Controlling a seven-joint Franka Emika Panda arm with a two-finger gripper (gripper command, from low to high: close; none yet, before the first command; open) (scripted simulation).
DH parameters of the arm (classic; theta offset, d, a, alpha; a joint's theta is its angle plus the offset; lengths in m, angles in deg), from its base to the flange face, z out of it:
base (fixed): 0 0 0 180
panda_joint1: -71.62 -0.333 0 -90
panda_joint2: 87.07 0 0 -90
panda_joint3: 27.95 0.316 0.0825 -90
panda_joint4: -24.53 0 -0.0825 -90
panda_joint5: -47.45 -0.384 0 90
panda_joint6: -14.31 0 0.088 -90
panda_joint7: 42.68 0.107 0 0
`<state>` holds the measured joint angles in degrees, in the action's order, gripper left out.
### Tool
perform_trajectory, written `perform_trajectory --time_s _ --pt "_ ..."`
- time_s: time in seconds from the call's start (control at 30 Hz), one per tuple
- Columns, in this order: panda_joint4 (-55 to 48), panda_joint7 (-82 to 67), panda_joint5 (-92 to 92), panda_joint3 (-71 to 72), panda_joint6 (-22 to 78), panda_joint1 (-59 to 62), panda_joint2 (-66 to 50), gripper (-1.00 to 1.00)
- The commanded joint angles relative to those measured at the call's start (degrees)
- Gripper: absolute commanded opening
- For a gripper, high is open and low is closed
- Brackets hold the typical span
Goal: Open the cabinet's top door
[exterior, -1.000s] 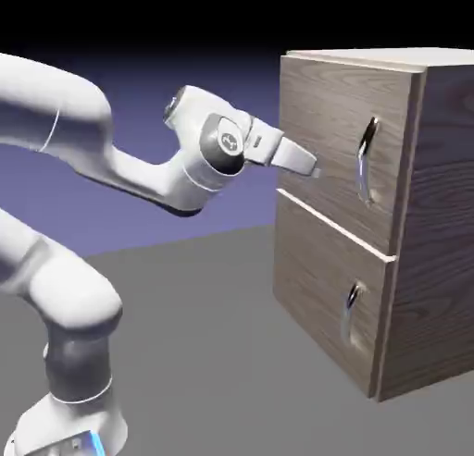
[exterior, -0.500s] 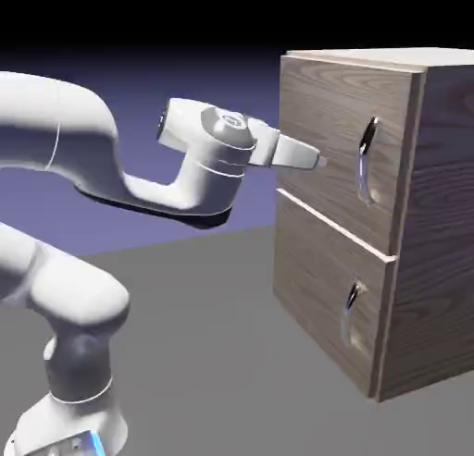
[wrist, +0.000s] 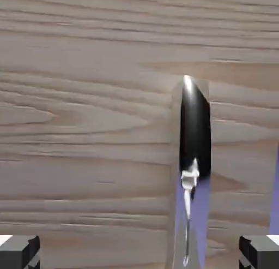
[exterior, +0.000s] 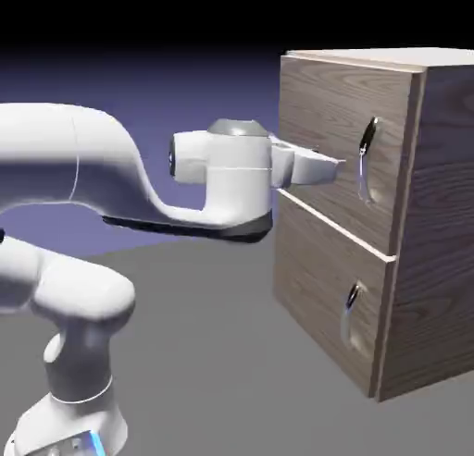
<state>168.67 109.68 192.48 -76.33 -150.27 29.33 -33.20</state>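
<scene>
Arm (exterior: 102, 158): left of cabinet (exterior: 435, 223), reaching toward its front, likely to bring the hand level with the upper handle.
Fingers (exterior: 342, 164): just left of cabinet's upper handle, spread wide, nothing between them; probably kept wide so the handle can fit in.
Top door (exterior: 319, 130): cabinet's upper front, shut, flush above lower door (exterior: 319, 278).
Long handle (wrist: 195, 134): upright on cabinet's top door, near its right edge, apart from fingers; sits between the tips' lines in hand view, so advance looks next.
Short handle (exterior: 351, 314): cabinet's lower door, untouched.
</scene>
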Motion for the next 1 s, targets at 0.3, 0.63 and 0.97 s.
perform_trajectory --time_s 0.3,0.63,0.97 --pt "-4.8 12.7 16.7 -7.9 1.9 -8.7 0.4 0.0" --pt "-1.7 13.4 12.2 -3.0 7.3 -4.3 -2.5 -1.0" --pt "11.9 10.1 -4.3 16.8 14.0 15.6 2.0 -1.0"
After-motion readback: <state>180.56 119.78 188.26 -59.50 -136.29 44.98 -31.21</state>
